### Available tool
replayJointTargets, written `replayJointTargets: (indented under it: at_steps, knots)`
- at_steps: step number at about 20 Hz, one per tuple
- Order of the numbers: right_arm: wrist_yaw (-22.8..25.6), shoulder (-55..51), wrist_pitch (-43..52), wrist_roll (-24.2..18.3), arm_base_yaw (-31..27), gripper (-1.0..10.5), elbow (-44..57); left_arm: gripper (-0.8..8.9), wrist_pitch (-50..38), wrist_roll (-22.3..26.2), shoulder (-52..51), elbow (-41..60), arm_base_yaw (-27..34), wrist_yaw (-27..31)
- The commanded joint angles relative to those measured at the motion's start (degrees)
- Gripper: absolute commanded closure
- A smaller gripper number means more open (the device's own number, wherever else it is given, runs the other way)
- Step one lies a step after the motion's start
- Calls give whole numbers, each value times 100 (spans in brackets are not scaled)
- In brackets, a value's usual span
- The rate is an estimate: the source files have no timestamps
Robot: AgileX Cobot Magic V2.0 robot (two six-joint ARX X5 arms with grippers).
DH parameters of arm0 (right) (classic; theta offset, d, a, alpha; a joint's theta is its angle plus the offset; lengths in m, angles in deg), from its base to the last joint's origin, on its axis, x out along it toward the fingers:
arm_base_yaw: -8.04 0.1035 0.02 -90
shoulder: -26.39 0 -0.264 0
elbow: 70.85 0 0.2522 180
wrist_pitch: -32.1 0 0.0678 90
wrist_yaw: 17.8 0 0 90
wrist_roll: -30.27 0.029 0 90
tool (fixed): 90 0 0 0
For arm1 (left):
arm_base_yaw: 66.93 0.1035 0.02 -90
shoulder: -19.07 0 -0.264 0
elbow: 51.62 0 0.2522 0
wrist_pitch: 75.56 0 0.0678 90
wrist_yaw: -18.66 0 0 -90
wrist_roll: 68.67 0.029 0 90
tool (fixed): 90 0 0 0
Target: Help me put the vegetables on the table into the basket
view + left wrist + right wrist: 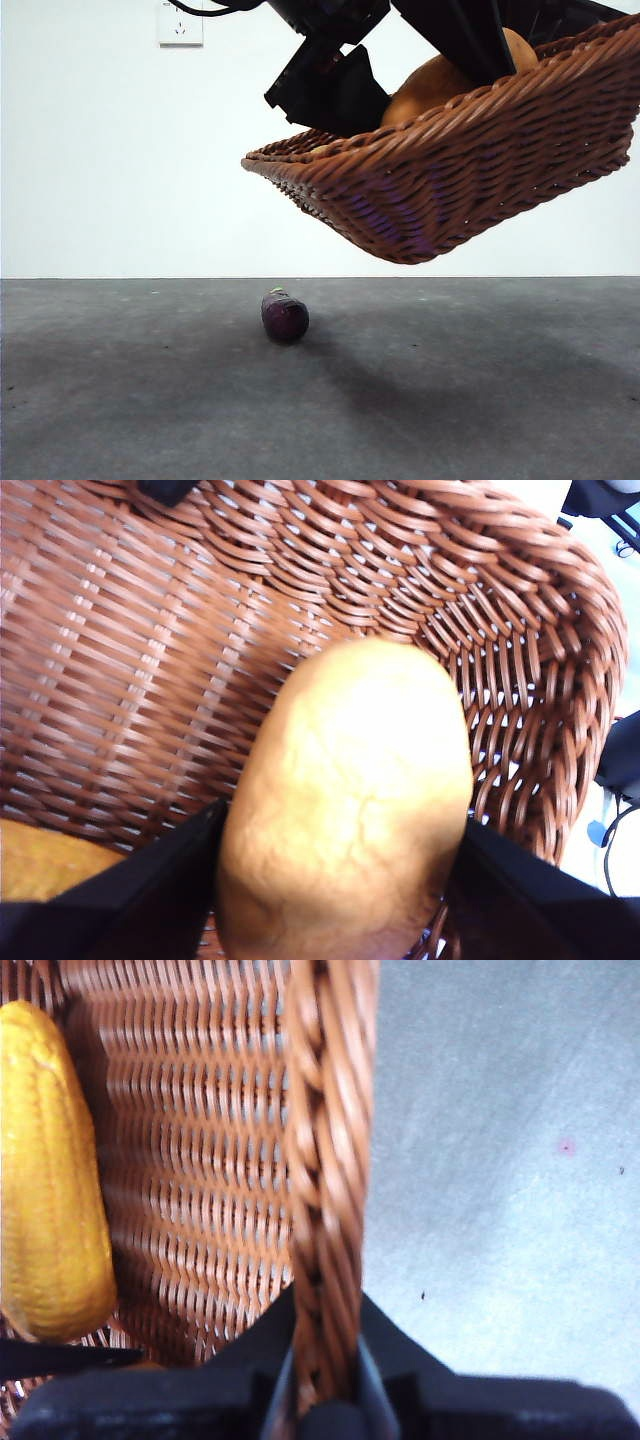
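Potato [345, 810] sat clamped between your left jaws inside the tilted basket [450, 180]; right jaws pinched its stiff rim beside the corn [50, 1170]. Eggplant [285, 315] lay on the counter [120, 400], probably slippery; you'd grip its middle.

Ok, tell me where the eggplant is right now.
In the front view the eggplant lies alone on the table, left of center, below the low left corner of the lifted, tilted basket and not in it.

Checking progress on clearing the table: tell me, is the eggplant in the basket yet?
No, the eggplant lies on the table, while the basket hangs tilted in the air above it.
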Motion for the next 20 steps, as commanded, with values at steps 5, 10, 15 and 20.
replayJointTargets:
  at_steps: [5, 10, 15, 20]
  knots:
    - [-31, 2, 39, 26, 0, 958, 35, 305, 483, -74, -216, -413, -9, 15]
    - [181, 2, -125, -184, -258, 958, 35, 312, 2667, 125, -225, -2013, 61, 984]
    - [181, 0, -326, -461, -1025, 958, 35, 312, 3709, 387, -212, -2201, 422, 2583]
    - [177, 0, -326, -651, -1620, 958, 35, 312, 3606, 385, -181, -2201, 1373, 2557]
